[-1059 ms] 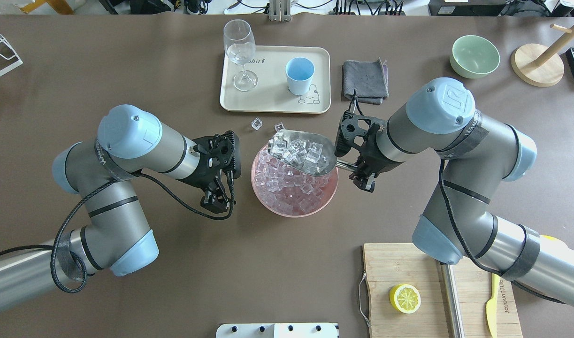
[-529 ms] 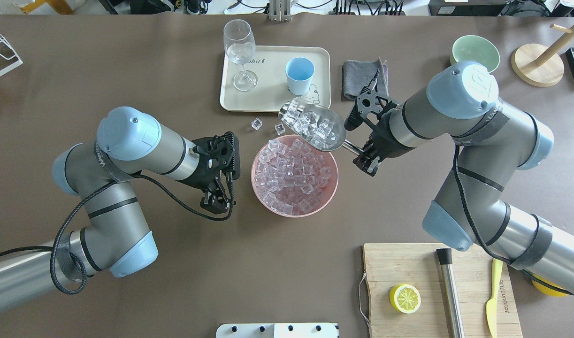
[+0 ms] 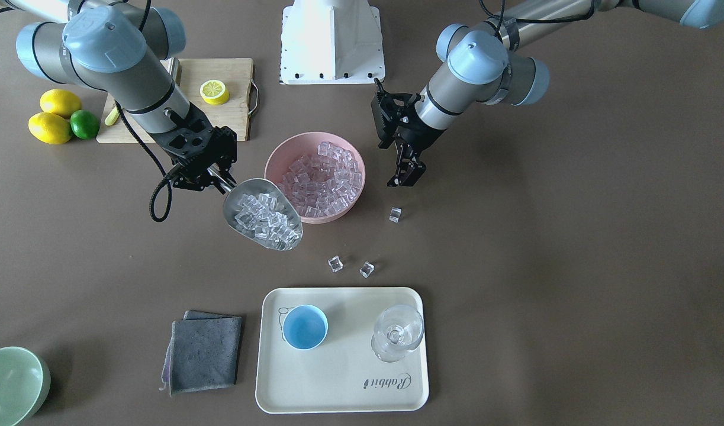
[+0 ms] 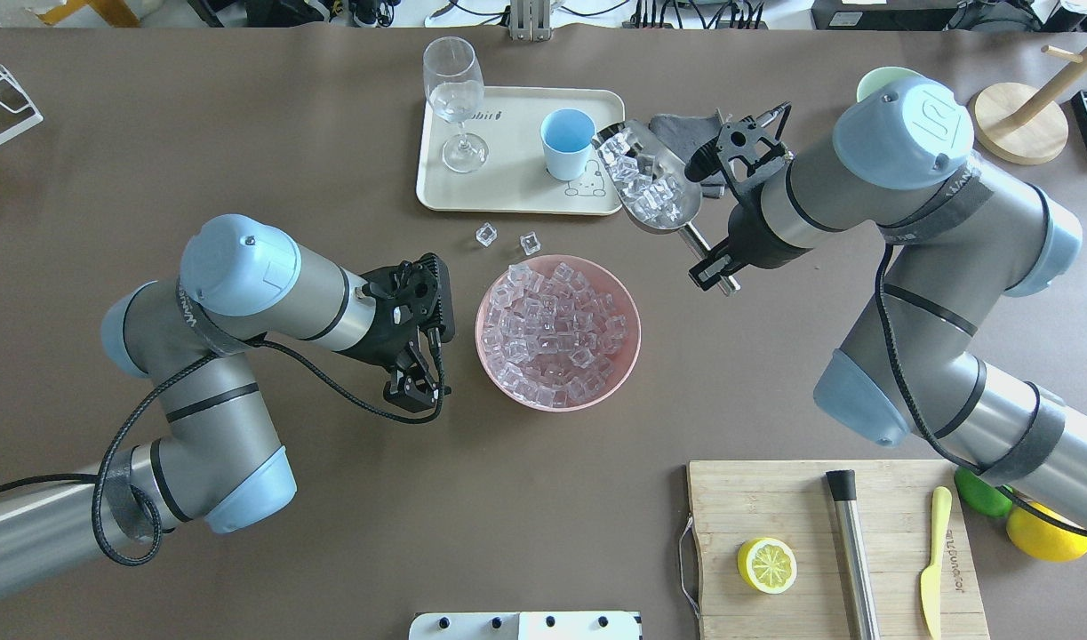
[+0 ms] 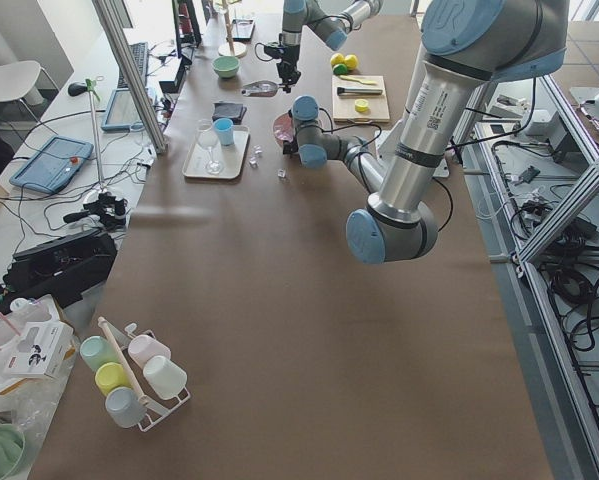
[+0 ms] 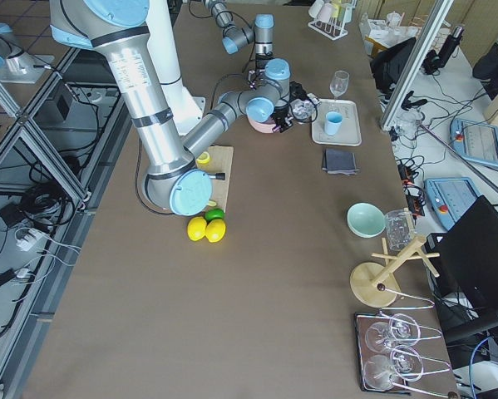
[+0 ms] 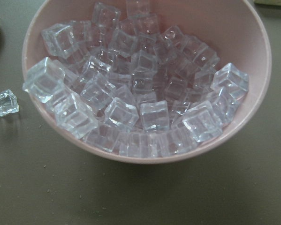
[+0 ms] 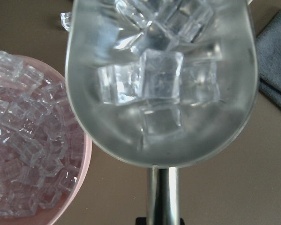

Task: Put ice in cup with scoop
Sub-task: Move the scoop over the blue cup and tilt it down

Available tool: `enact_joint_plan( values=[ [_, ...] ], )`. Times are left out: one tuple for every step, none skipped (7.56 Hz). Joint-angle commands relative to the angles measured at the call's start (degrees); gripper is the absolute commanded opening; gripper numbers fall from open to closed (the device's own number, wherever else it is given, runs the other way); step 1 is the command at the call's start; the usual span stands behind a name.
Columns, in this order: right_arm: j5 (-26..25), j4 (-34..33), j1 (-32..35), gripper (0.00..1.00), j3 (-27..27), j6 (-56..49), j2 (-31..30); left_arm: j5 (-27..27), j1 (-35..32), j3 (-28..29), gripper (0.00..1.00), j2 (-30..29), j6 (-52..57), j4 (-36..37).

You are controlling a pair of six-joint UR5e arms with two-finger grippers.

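My right gripper (image 4: 712,262) is shut on the rod handle of the steel scoop (image 4: 647,178). The scoop is held in the air, its bowl full of ice cubes (image 4: 641,182). Its tip is just right of the light-blue cup (image 4: 567,142), over the right edge of the cream tray (image 4: 507,191). The cup stands upright and looks empty. In the right wrist view the loaded scoop (image 8: 161,79) fills the frame. The pink bowl (image 4: 630,356) holds many more cubes. My left gripper (image 4: 414,389) is open and empty, hanging left of the pink bowl.
A clear stemmed glass (image 4: 454,98) stands on the tray's left. Loose cubes (image 4: 485,234) lie between bowl and tray. A grey cloth (image 3: 203,350) lies beside the tray. A cutting board (image 4: 774,498) with a lemon half, a steel cylinder and a knife is at the front right.
My right gripper has carried the loaded scoop from over the pink bowl away to the far side, up beside the cup. The left arm has barely moved.
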Motion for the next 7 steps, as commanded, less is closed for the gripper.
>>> enact_joint_plan(
  values=[
    [-0.3, -8.1, 1.5, 0.0, -0.1, 6.4, 1.9, 2.1, 0.9, 0.2, 0.98, 1.5, -2.2, -4.3],
    [0.1, -13.8, 1.9, 0.0, -0.1, 5.9, 3.9, 2.1, 0.9, 0.2, 0.98, 1.5, -2.2, -4.2],
    [0.2, -17.6, 2.3, 0.0, -0.2, 5.8, 5.5, 2.2, 0.9, 0.3, 0.98, 0.2, -2.4, -3.4],
    [0.3, -20.3, 3.2, 0.0, -0.6, 5.7, 6.7, 2.2, 1.0, 0.3, 0.98, -0.2, -2.2, -2.8],
    [1.9, -23.5, 4.5, 0.0, -2.2, 4.8, 8.7, 2.2, 1.0, 0.3, 0.98, -0.2, -2.2, -2.8],
    [6.1, -25.4, 6.6, 0.0, -6.5, 3.3, 12.0, 2.2, 1.0, 0.2, 0.98, -0.3, -2.1, -2.4],
    [9.1, -25.7, 7.9, 0.0, -11.4, 3.3, 15.6, 2.1, 1.0, 0.3, 0.98, -0.5, -2.1, -2.4]
  ],
)
